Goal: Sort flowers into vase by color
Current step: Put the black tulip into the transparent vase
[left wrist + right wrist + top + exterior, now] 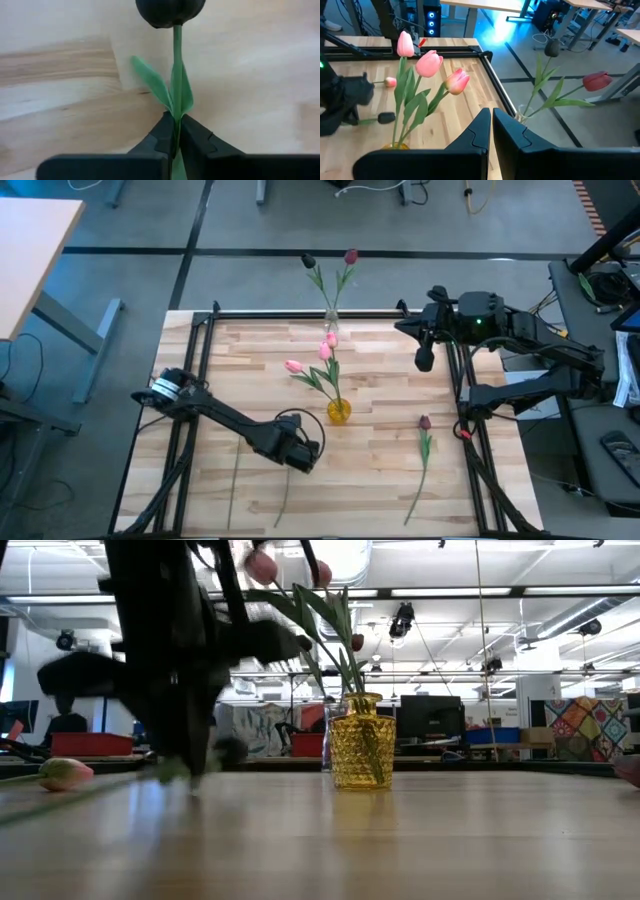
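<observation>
Flowers lie and stand on the wooden worktop point(380, 480): three pink tulips point(324, 352) in the yellow vase point(339, 412), two dark ones in a clear vase point(331, 321) at the far edge. Left tool point(176, 145) is clenched on a dark tulip's stem point(177, 75); right tool point(491, 131) hangs closed, holding nothing.

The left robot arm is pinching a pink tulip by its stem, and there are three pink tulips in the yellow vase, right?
Not quite. The tulip pinched by the left gripper has a dark, nearly black head, not a pink one; the left wrist view shows the jaws shut on its green stem. The rest holds: three pink tulips do stand in the yellow vase.
</observation>
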Controlling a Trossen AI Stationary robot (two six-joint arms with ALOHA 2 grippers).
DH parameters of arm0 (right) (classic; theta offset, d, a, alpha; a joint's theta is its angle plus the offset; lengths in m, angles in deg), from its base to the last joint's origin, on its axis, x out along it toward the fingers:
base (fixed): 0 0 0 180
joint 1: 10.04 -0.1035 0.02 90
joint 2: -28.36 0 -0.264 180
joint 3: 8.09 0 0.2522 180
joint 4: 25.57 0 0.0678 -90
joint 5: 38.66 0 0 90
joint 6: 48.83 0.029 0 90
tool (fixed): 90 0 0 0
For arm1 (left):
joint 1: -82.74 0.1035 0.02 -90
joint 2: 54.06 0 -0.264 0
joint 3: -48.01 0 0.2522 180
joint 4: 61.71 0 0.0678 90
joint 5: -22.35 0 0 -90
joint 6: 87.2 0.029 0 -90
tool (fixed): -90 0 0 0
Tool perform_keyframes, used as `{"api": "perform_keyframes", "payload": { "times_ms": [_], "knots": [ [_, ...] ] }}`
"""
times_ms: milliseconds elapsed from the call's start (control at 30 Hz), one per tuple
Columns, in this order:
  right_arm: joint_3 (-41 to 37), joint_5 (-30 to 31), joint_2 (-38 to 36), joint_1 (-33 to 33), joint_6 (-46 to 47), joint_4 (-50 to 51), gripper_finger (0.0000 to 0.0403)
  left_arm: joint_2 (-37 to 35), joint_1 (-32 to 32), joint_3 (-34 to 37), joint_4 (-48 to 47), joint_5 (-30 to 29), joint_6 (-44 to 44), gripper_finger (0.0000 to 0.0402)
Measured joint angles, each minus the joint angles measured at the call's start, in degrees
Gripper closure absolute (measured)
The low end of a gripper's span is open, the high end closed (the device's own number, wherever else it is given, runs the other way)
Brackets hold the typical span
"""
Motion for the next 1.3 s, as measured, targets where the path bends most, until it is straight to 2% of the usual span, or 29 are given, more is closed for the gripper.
{"api": "perform_keyframes", "payload": {
  "times_ms": [133, 267, 500, 667, 800, 900, 1033, 1167, 1300],
  "knots": [
    [0.0, 0.3, -0.5, 0.0, -0.5, 0.0, 0.039, -4.6, -0.6, 0.0, -2.8, -4.1, -1.5, 0.0399],
    [0.0, 0.4, -1.1, 0.0, -1.1, 0.0, 0.039, -10.9, -0.6, -0.1, -7.6, -12.0, -1.8, 0.04],
    [0.0, 0.6, -1.5, 0.0, 0.6, -0.4, 0.039, -23.3, 2.4, -0.1, -28.3, -23.6, -1.8, 0.0401],
    [0.0, 3.7, -1.0, 0.0, 1.2, -0.7, 0.039, -34.0, 8.3, 2.4, -30.1, -32.8, 10.9, 0.0401],
    [0.0, 6.9, 0.0, 0.0, 2.0, -1.7, 0.039, -44.5, 16.5, 7.6, -20.5, -35.7, 28.9, 0.0401],
    [0.0, 7.9, 0.7, 0.0, 2.7, -3.4, 0.039, -52.0, 24.9, 12.1, -6.3, -31.5, 48.3, 0.0401],
    [0.0, 8.7, 2.0, 0.0, 3.1, -5.8, 0.039, -58.2, 38.2, 17.8, 12.5, -16.8, 68.9, 0.0402],
    [0.0, 11.1, 2.9, 0.0, 4.2, -8.2, 0.039, -59.1, 50.6, 20.5, 26.2, -1.6, 80.6, 0.0401],
    [0.0, 13.5, 4.0, 0.0, 4.2, -10.7, 0.039, -55.2, 59.8, 21.2, 37.7, 11.4, 87.9, 0.0401]
  ]
}}
